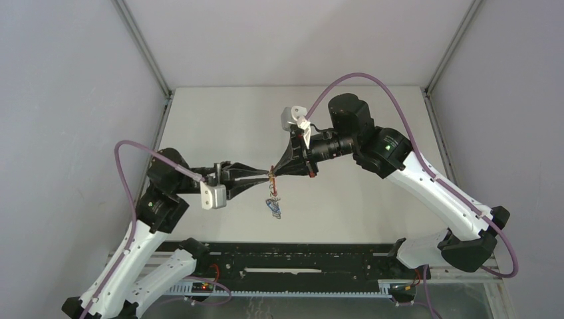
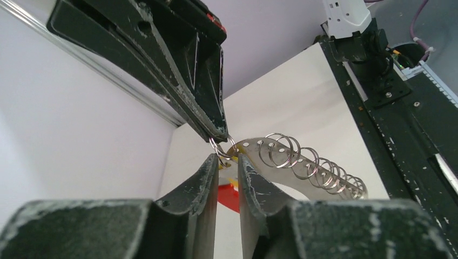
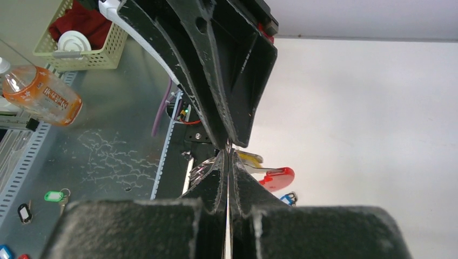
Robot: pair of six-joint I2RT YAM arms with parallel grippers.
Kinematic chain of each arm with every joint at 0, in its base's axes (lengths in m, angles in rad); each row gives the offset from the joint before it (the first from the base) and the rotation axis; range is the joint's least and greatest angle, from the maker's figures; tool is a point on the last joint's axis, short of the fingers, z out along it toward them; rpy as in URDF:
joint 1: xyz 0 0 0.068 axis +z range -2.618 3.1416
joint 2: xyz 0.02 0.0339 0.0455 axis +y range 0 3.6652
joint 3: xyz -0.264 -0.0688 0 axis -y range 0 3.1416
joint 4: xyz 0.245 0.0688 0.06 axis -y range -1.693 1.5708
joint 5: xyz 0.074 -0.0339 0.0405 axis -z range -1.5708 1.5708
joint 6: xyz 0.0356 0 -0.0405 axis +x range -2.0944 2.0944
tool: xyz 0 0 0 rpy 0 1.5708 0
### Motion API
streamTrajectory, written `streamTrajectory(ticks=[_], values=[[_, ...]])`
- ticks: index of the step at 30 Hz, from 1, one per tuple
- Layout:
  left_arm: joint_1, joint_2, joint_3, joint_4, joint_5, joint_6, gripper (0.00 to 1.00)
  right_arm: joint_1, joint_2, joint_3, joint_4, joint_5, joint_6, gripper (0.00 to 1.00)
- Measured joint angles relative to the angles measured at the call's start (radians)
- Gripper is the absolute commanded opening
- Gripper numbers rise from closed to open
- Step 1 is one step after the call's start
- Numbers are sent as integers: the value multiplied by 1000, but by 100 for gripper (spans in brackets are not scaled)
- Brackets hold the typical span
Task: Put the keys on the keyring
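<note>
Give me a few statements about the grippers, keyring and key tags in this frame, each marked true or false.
1. The left gripper and right gripper meet tip to tip over the table. True.
2. The right gripper's jaws stand wide open. False: they are shut, pinching a small wire ring.
3. The keyring shows a row of wire rings along a curved grey strip. True.
4. The blue tag lies at the table's far edge. False: it is close by the gripper tips.
5. In the left wrist view, a yellow tag shows in the left gripper's gap. True.
</note>
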Motion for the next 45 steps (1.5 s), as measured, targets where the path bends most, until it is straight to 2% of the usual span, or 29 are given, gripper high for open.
streamTrajectory(ticks=[3, 11, 16, 20, 32, 36, 39, 42, 44, 45], values=[[0, 14, 0, 0, -2, -18, 13, 0, 0, 0, 0, -6, 0, 0], [0, 6, 0, -1, -2, -24, 10, 0, 0, 0, 0, -10, 0, 0], [0, -15, -7, 0, -6, 0, 1, 0, 0, 0, 0, -15, 1, 0], [0, -45, -41, 13, -27, 71, 0, 0, 0, -6, 0, -17, 3, 0], [-18, -130, -162, 11, -55, 421, 1, 0, 0, -68, 60, -10, 69, 0], [-18, -133, -163, -33, -53, 514, 5, 0, 0, -92, 93, -10, 98, 0], [-18, -133, -163, -55, -53, 549, 13, 0, 0, -98, 111, -5, 108, 0], [-19, -132, -163, -76, -55, 561, 33, 0, 0, -100, 123, 11, 119, 0], [-21, -132, -163, -97, -56, 542, 50, 0, -2, -107, 141, 22, 124, 0], [-21, -131, -163, -104, -60, 529, 53, -2, -7, -119, 160, 31, 129, 0]])
